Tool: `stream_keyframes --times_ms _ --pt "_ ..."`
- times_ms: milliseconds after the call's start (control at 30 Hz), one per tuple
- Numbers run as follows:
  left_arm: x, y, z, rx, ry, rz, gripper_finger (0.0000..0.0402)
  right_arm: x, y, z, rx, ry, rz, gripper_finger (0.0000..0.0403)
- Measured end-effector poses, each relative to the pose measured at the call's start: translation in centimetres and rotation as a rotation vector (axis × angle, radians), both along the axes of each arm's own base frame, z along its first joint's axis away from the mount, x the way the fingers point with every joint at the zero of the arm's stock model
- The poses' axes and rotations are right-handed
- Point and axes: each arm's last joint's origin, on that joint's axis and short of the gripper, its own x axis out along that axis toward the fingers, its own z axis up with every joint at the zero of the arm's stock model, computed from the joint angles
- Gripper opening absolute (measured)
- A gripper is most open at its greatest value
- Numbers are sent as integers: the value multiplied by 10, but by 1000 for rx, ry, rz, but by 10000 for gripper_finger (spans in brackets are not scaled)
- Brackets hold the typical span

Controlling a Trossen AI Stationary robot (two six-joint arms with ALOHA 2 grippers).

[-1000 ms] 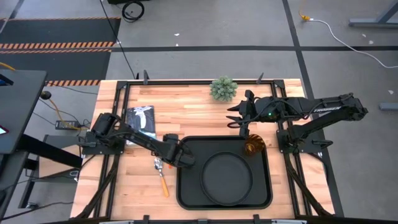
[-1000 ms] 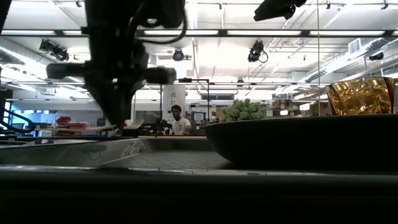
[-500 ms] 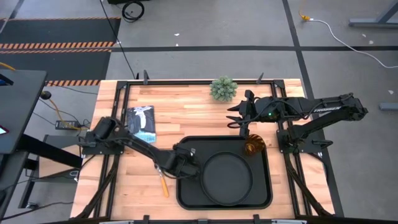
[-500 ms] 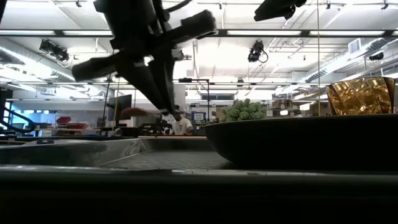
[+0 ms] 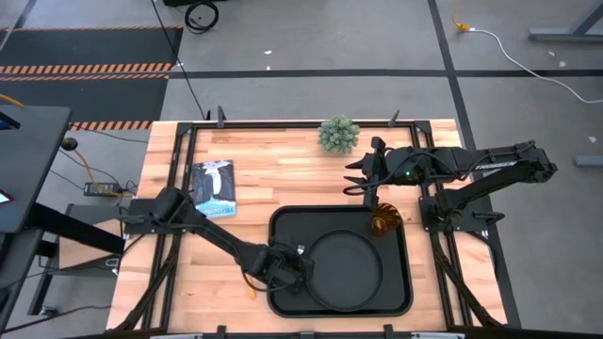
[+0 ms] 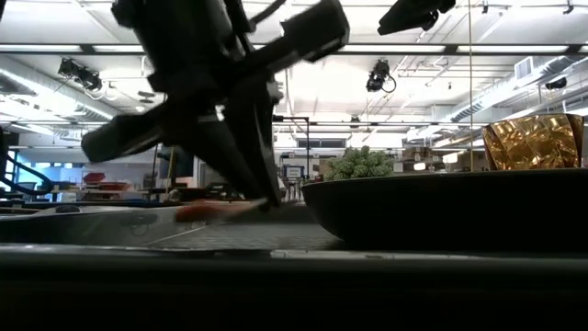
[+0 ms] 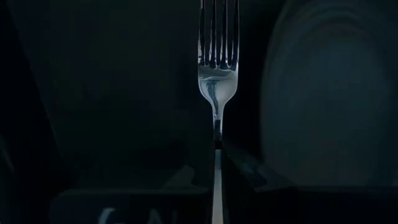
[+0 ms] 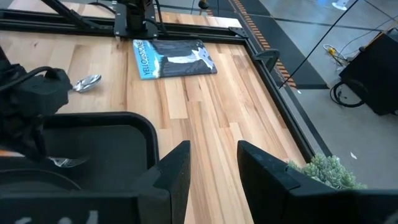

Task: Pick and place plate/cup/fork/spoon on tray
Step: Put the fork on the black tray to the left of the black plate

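My left gripper (image 5: 290, 266) is low over the left part of the black tray (image 5: 400, 282), shut on the silver fork (image 7: 217, 74). The round black plate (image 5: 344, 268) lies in the tray, just right of the fork. The amber cup (image 5: 383, 224) stands in the tray's far right corner. The spoon lies on the wood left of the tray. Its orange handle (image 5: 250, 290) shows beside my left arm, and its bowl (image 8: 87, 82) shows in the right wrist view. My right gripper (image 8: 211, 165) is open and empty, held above the table beyond the tray's far edge. My left gripper pinches the fork's handle (image 7: 216, 155) between its two fingers, which lie along the handle. The fingers slant down toward the table's right. The tines (image 7: 217, 37) stick out ahead of the fingers over the tray floor; whether they touch it, I cannot tell.
A small potted plant (image 5: 338, 134) stands at the table's far edge. A book (image 5: 214, 186) lies flat at the far left. Bare wood shows between the tray and the far edge.
My left gripper has carried the fork from the tray's left rim toward the table's near edge and a little right, over the tray floor beside the plate. It has tipped from pointing straight down to a slant. My right arm has kept still.
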Motion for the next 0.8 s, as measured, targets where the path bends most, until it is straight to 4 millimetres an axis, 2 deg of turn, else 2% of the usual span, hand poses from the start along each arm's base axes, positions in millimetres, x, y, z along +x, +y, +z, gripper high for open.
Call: stream_keyframes --times_ms 233,633,800 --pt "3 -1 -15 4 29 -14 24 0 0 0 0 -1 0 138" --pt "3 0 -15 46 26 -28 85 0 0 0 3 -2 -2 138" --pt "1 2 -9 61 40 -40 95 0 0 0 3 -2 -1 138"
